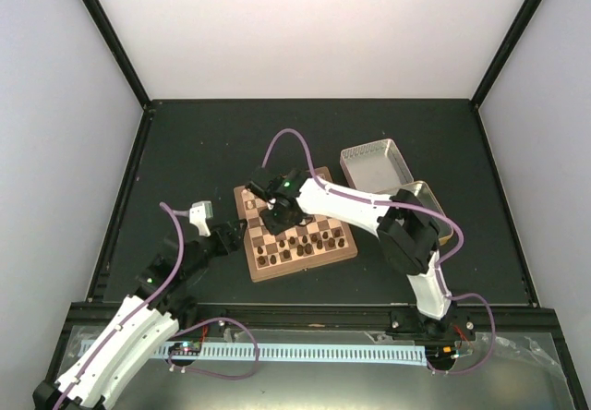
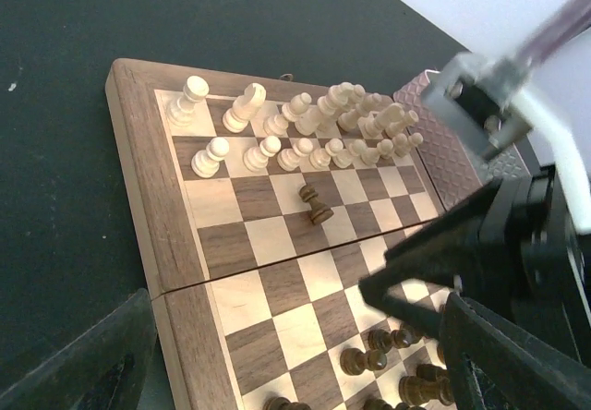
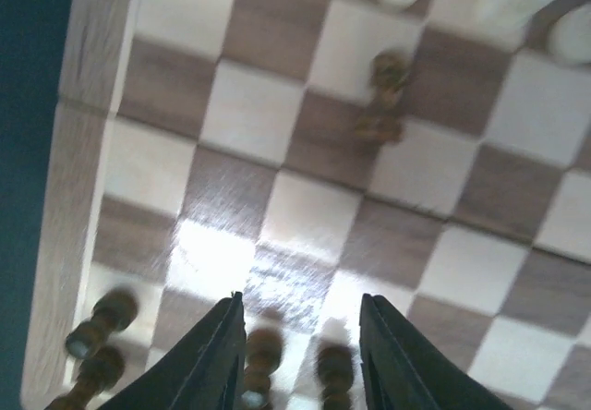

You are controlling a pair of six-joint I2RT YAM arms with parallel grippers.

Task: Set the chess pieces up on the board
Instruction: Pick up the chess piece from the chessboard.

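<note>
Chess set-up under way: left fingers (image 2: 88,368) gaping beside the board (image 1: 305,266), right fingers (image 3: 208,364) parted above it.

Nearest the arm bases, the left fingers hover wide apart and hold nothing, just off the board's left rim above the dark counter (image 1: 185,142). The board lies mid-counter, slightly turned. Its near rows carry the dark brown chess pieces (image 2: 388,341). The right fingers hang low over these with a moderate gap; two blurred dark men show beneath the gap, and nothing is pinched. Farther in, a lone dark piece (image 2: 317,205) sits on the middle squares, apart from both sets; it lies on its side. On the far rows the cream chess pieces (image 2: 314,128) stand in two ranks. Beyond the board's right corner lie two open plastic baskets, near each other.
</note>
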